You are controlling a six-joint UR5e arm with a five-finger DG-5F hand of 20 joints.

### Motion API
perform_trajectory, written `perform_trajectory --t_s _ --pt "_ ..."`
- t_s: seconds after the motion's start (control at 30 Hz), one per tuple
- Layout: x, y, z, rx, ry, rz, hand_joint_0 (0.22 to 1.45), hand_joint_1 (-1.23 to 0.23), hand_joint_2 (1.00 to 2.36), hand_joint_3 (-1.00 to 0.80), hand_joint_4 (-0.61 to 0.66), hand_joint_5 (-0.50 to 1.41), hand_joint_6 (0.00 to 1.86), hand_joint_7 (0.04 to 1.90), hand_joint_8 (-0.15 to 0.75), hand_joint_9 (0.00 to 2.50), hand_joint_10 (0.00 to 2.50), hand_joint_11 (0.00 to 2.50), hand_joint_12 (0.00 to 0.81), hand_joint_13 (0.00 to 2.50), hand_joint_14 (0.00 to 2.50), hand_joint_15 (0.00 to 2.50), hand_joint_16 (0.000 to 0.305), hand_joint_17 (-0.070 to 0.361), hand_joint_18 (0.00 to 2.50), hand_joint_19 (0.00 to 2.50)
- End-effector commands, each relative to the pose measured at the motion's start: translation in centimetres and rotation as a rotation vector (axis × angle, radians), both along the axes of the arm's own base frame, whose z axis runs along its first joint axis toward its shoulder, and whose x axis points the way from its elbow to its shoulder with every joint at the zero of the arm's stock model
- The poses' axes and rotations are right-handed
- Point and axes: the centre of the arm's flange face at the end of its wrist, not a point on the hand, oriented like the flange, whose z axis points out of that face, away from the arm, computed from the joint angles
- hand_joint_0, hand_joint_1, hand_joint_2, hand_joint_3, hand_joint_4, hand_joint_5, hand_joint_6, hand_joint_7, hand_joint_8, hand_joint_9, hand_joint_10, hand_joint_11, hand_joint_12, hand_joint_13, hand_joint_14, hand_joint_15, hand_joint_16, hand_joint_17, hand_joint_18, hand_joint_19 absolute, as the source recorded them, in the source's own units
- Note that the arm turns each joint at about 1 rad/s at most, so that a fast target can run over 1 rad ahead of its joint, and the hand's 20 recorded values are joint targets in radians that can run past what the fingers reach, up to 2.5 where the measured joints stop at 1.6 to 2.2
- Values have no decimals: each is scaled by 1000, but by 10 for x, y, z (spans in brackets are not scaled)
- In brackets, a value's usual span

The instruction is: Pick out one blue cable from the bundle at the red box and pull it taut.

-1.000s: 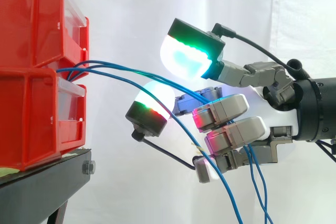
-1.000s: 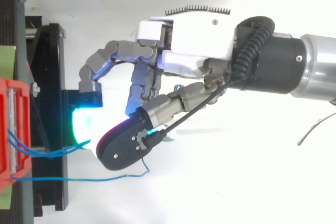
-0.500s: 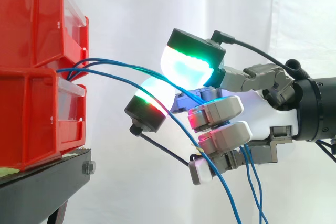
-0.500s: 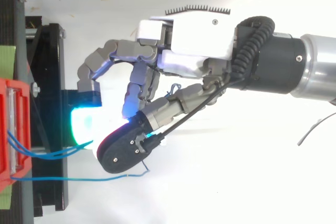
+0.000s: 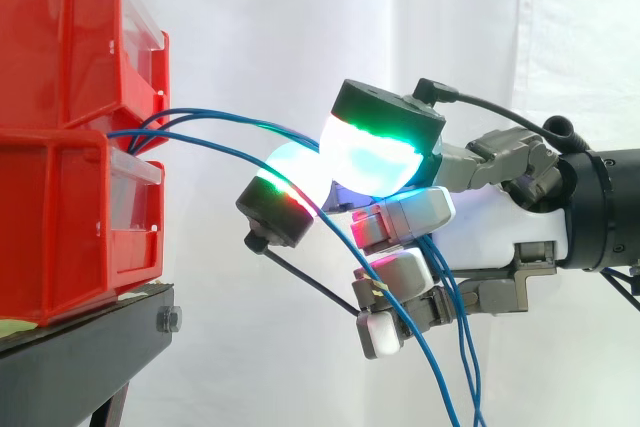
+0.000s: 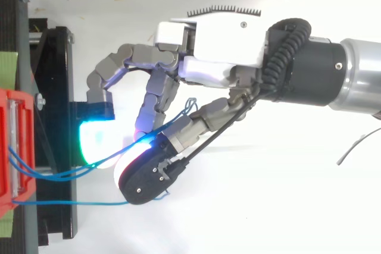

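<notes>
The robot's hand (image 5: pixel 492 235) reaches in from the right toward two stacked red bins (image 5: pixel 60 147) on a black stand (image 5: pixel 92 333), before a white curtain (image 5: pixel 300 17); its fingers are curled, clasping several blue cables (image 5: pixel 230 131) that come out of the gap between the upper and lower bin; the strands arc rightward through the air, pass under a fingertip pad (image 5: pixel 375 155) glowing cyan and green, slip in among the bent fingers and hang down below the hand; a second pad, edged red and green, sits lower and nearer the bins, just beside the strands; seen from above, the hand (image 6: pixel 226 46) is well apart from the bins, with two of the blue cables (image 6: pixel 59 174) sagging across to the glowing pads and a small loop showing between the fingers; another strand runs almost straight along the lower side and ends under the black-backed fingertip.
</notes>
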Motion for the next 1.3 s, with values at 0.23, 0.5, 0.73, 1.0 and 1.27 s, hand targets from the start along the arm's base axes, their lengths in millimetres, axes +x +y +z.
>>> perform_trajectory --t_s 0.23,0.5,0.73,1.0,1.27 --pt "0 -1 0 0 0 -1 544 -652 1000 -500 27 -111 933 970 271 1263 32 1334 377 1146 30 887 46 104 938 615" --pt "0 0 0 0 0 1 531 -616 1000 -500 41 -112 920 967 273 1269 32 1317 389 1154 29 876 48 108 957 619" --pt "0 -1 0 0 0 -1 482 -681 1000 -500 62 -117 917 945 294 1262 31 1316 406 1168 28 868 52 116 990 605" --pt "0 -2 1 0 -2 -2 610 -752 1000 -500 27 -116 912 1009 257 1247 34 1329 370 1137 28 873 45 101 931 636" --pt "0 -2 -1 0 1 -2 655 -844 1022 -214 -16 -117 931 1115 258 1250 36 1343 369 1140 30 879 45 101 935 629"
